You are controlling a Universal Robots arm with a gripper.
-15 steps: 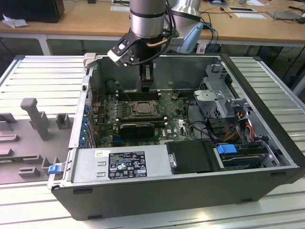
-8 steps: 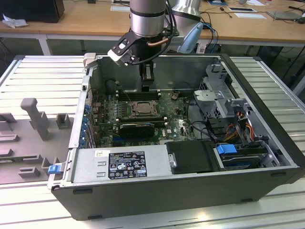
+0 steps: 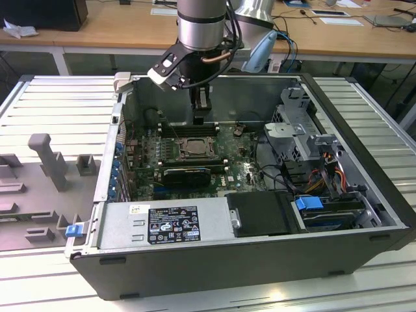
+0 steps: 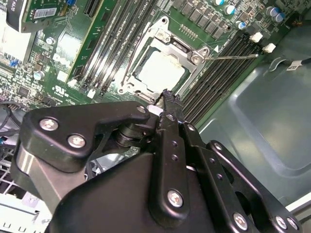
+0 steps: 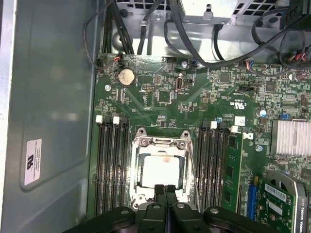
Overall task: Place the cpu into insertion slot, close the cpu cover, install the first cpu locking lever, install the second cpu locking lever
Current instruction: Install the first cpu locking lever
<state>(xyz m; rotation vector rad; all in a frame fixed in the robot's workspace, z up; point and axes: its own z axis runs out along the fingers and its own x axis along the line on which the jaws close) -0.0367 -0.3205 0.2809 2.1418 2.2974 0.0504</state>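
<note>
The cpu (image 5: pixel 160 170) lies flat in the insertion slot (image 3: pixel 195 148) on the green motherboard, its pale face showing in both wrist views (image 4: pixel 160 70). The cpu cover (image 5: pixel 160 143), a silver frame, lies down around it (image 4: pixel 170 46). A thin wire lever (image 4: pixel 233 57) sticks out from one socket corner over the black memory slots. A second lever (image 4: pixel 130 65) runs along the socket's side. My gripper (image 5: pixel 165 190) hangs just above the socket's edge, shut, fingertips together with nothing between them (image 4: pixel 167 97). In the exterior view the gripper (image 3: pixel 201 110) stands over the socket's far side.
The open computer case (image 3: pixel 364 214) walls in the board. Black memory slots (image 5: pixel 112 165) flank the socket on both sides. A graphics card (image 3: pixel 185 174), cable bundles (image 5: pixel 194 43), a drive cage (image 3: pixel 299 130) and the power supply (image 3: pixel 172 221) crowd around it.
</note>
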